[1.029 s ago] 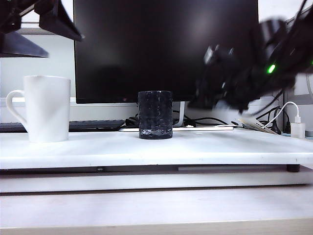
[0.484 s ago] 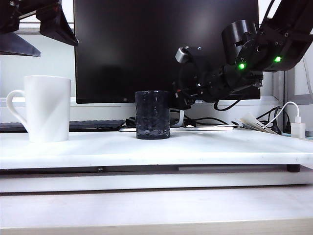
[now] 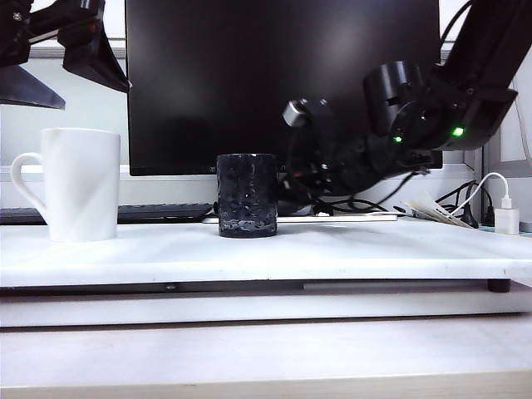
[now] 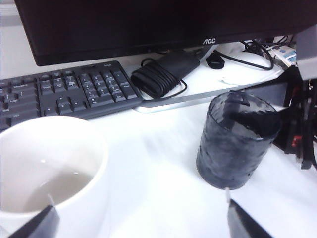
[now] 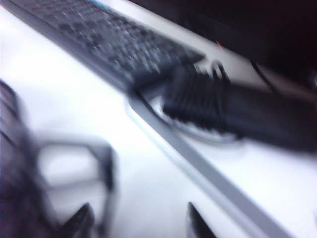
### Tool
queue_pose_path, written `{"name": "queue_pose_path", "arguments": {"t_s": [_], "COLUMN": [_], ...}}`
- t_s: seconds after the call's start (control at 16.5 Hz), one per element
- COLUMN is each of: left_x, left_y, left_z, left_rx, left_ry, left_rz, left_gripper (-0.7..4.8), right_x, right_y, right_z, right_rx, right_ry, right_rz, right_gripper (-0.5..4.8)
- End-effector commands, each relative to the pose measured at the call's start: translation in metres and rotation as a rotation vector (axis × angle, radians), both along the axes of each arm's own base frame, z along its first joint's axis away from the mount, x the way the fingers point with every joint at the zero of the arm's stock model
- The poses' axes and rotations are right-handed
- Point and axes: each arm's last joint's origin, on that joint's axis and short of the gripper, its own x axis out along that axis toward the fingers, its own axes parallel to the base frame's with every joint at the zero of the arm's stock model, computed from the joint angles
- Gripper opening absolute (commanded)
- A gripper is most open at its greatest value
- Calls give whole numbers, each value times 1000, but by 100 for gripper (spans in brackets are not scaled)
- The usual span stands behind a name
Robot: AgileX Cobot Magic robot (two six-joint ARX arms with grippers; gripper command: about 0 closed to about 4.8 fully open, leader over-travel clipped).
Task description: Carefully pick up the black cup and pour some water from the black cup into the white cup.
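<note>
Grasp step: right gripper (image 3: pixel 278 179) half-open beside black cup (image 3: pixel 247 195), holding nothing; left gripper (image 4: pixel 138 218) wide, empty; next close squarely.

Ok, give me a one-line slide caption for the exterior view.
Right gripper reaches the black cup from the right; white cup waits left, left gripper hovering above.

Glossy, dimpled black cup (image 3: pixel 247 196); smooth white ceramic-looking cup (image 3: pixel 81 184); matt white table (image 3: pixel 332 249).
</note>
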Motion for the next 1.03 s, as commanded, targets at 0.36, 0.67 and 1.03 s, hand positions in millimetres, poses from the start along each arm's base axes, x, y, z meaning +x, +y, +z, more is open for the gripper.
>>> {"name": "queue_pose_path", "arguments": {"t_s": [0.36, 0.67, 1.03], "left_x": [-1, -1, 1], "left_y": [0, 1, 4], "left_z": [-2, -4, -1], "left_rx": [16, 23, 34], "left_ry": [28, 43, 8], "left_rz": [-2, -1, 98], "left_gripper": [479, 479, 479], "right_x": [0, 2, 2], "right_y": [13, 14, 14], "right_z": [-7, -8, -7], "right_rx": [88, 97, 130], "right_ry": [36, 40, 77], "right_rz": [15, 10, 2], "right_gripper": [184, 60, -6]}}
